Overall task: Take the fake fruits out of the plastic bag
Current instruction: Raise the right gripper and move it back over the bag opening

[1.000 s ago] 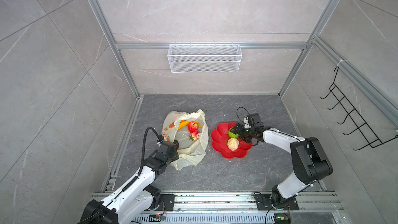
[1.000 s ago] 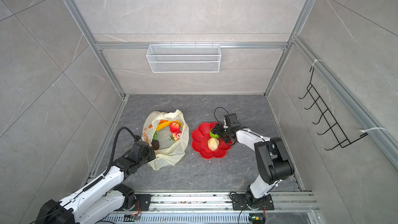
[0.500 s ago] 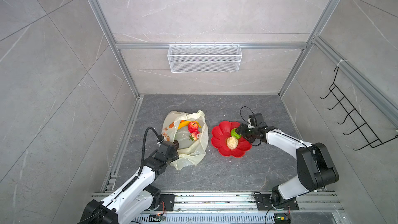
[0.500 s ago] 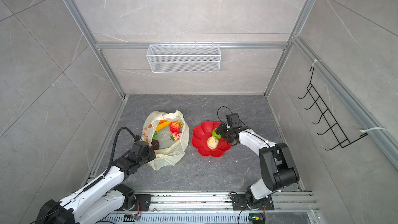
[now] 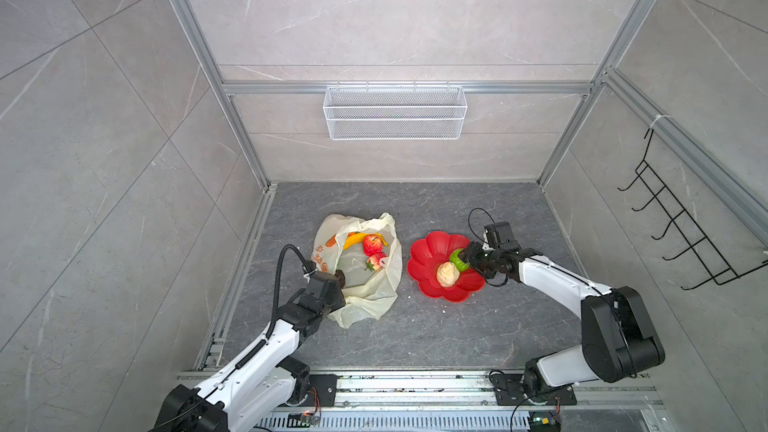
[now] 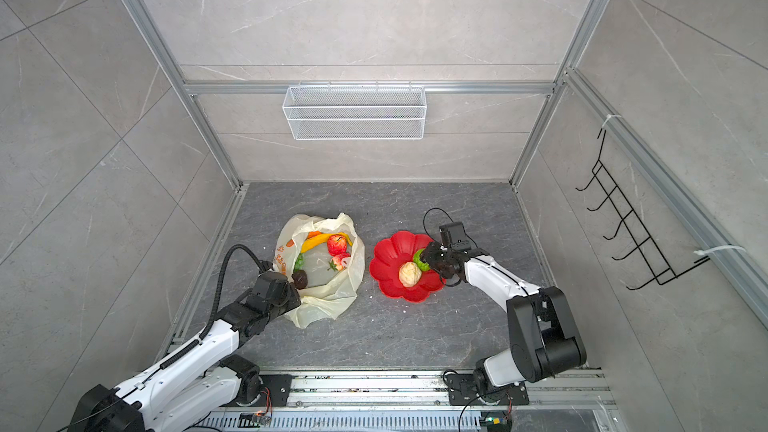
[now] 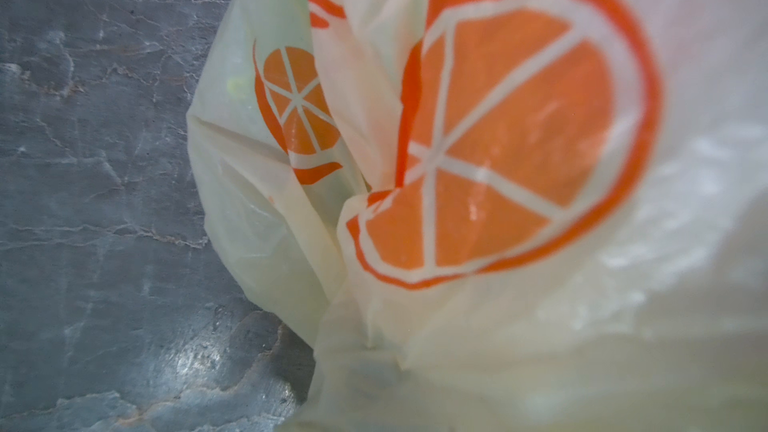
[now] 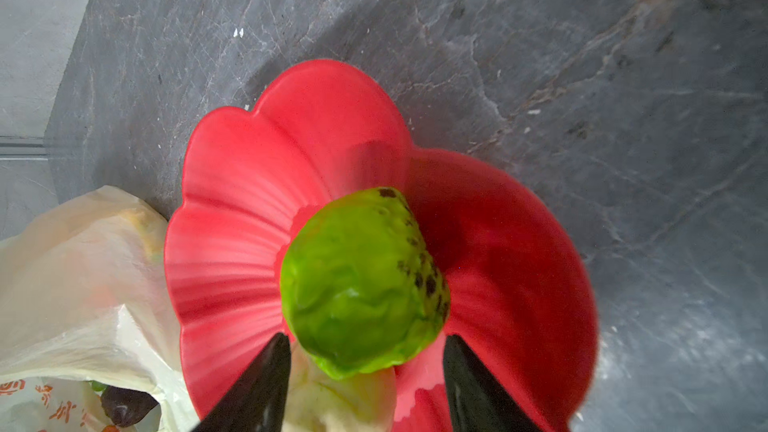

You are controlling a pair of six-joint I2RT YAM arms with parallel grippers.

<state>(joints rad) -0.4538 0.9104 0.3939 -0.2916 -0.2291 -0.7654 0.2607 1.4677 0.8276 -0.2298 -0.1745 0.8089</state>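
While the right gripper (image 8: 365,340) hangs over the red flower-shaped plastic plate (image 5: 428,251) from the plate's right edge, its two black fingers (image 8: 266,376) stand parted to about the width of the bumpy bright-green plastic fruit (image 8: 361,284). Their tips flank the fruit's near end, and I cannot tell whether they press on it or merely bracket it. That green fruit is over the plate's middle, touching a beige round knobbly fruit (image 5: 447,274) that lies on the plate toward its near side. Just left of the plate in both top views, apart from its rim, the thin translucent cream-yellow plastic bag (image 5: 374,301) lies crumpled on the dark grey stone-patterned floor (image 5: 415,338) with its mouth open upward (orange-slice prints show on its film in the left wrist view). Inside it are a yellow banana (image 5: 353,239), a red apple (image 5: 372,245), a smaller red fruit (image 5: 376,261) and a dark round fruit (image 6: 300,279). The left gripper (image 5: 337,282) is at the bag's corner away from the plate, closed, with the film gathered up and pinched in it.
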